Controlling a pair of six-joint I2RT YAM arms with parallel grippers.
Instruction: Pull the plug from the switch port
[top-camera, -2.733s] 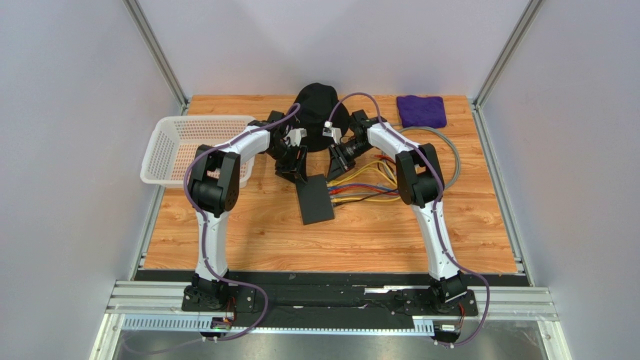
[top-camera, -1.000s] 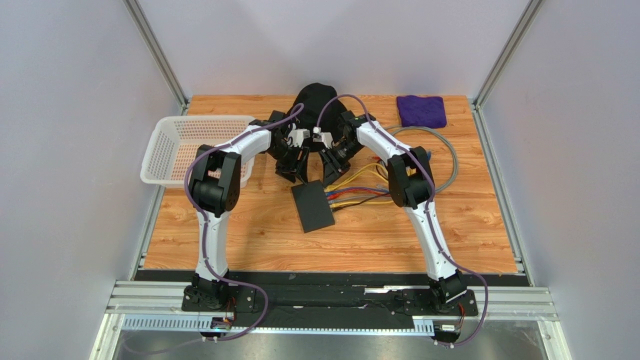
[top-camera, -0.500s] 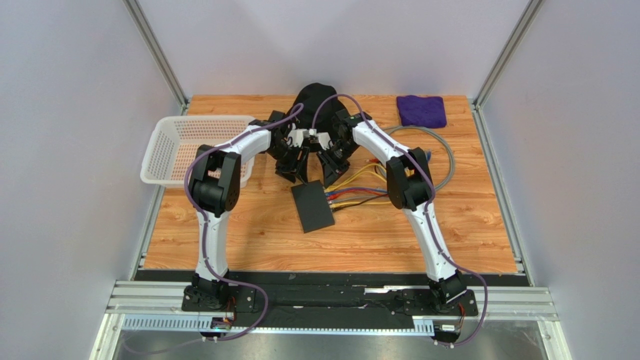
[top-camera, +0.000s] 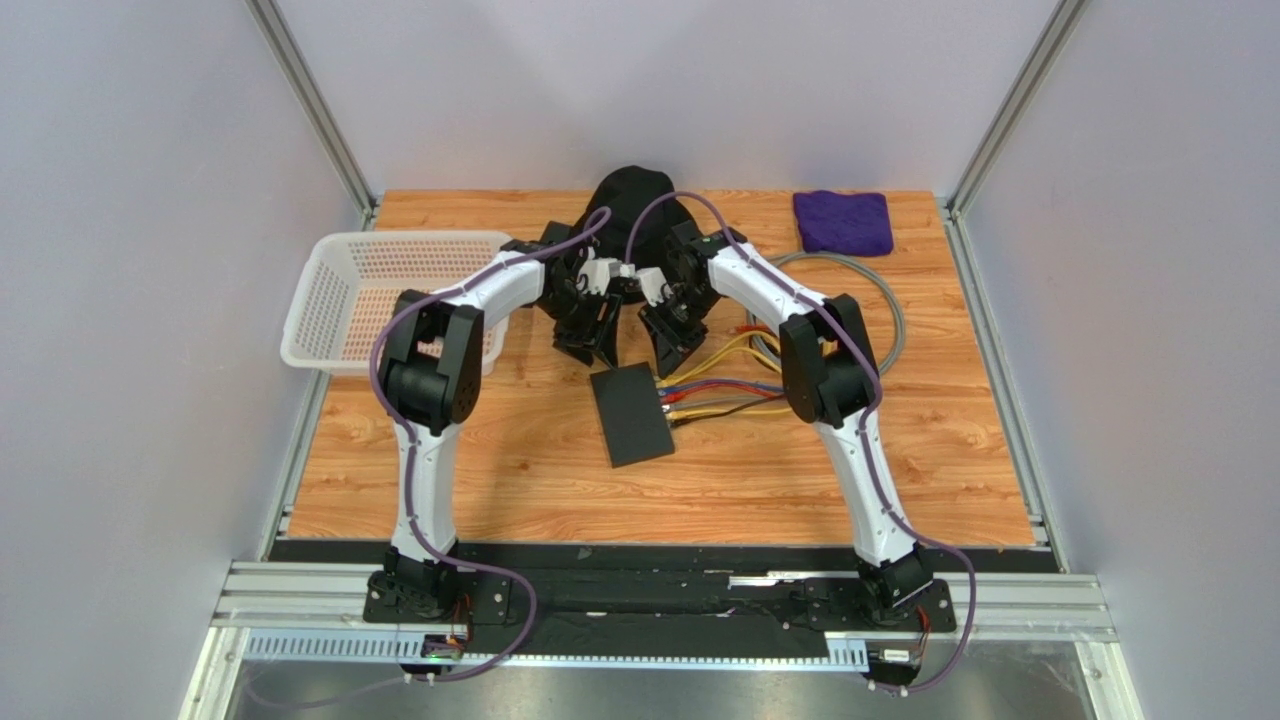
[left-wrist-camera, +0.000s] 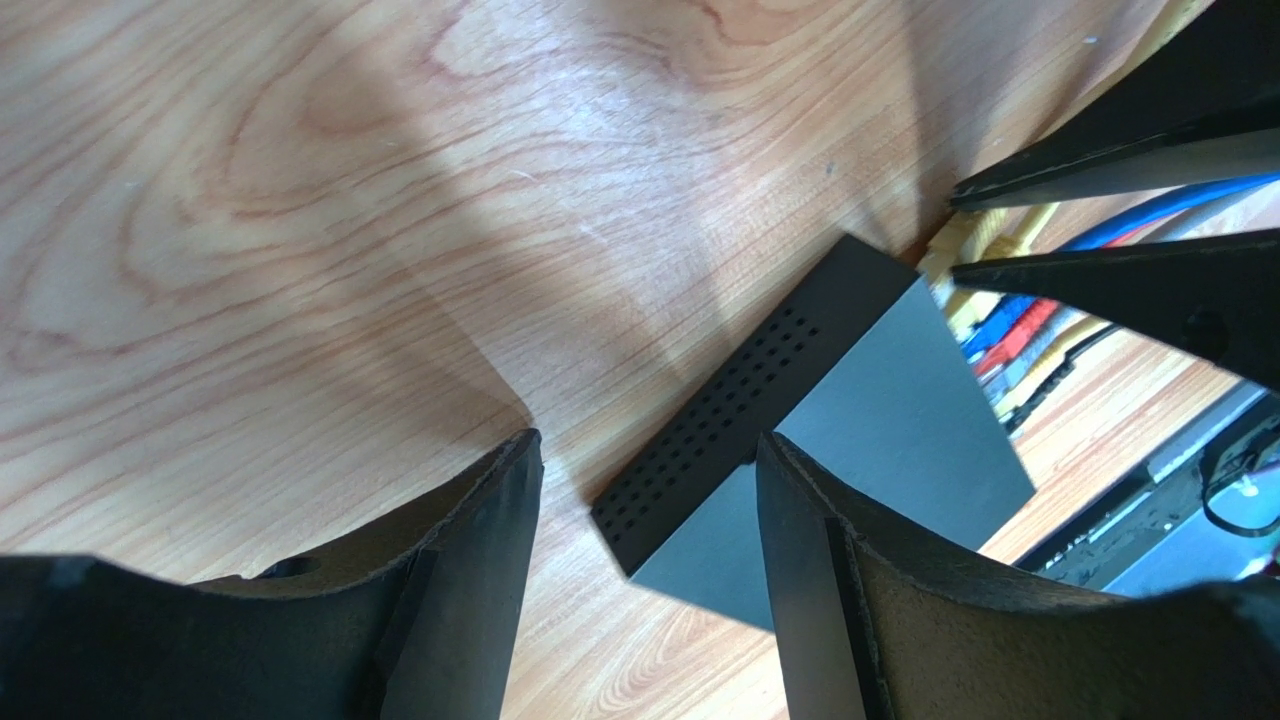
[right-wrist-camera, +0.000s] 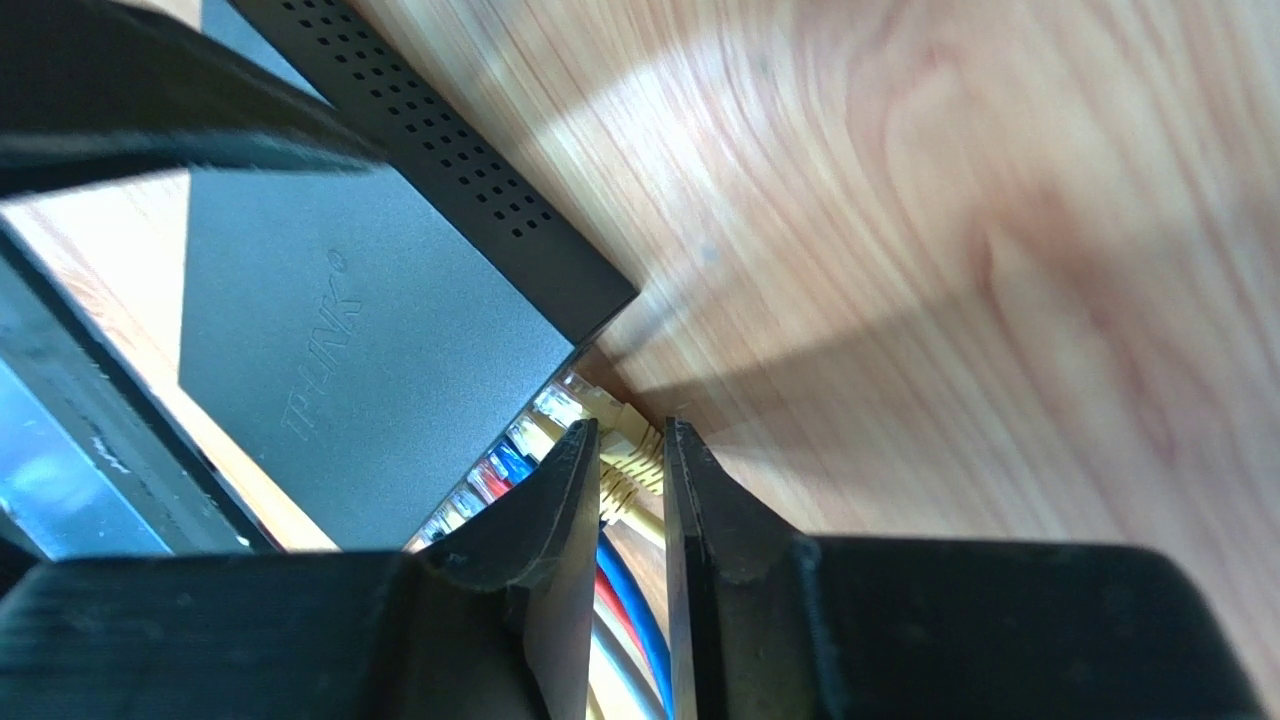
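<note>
Grasp step: right end effector (right-wrist-camera: 628, 438) clamped on yellow plug (right-wrist-camera: 633, 468), left end effector (left-wrist-camera: 646, 453) apart straddling switch (left-wrist-camera: 887, 405); next: straight pull out.

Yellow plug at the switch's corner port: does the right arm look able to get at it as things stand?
Likely yes. The right gripper straddles the yellow plug where it meets the switch, seemingly pinching it. The left gripper hangs open over the switch's neighbouring corner.
</note>
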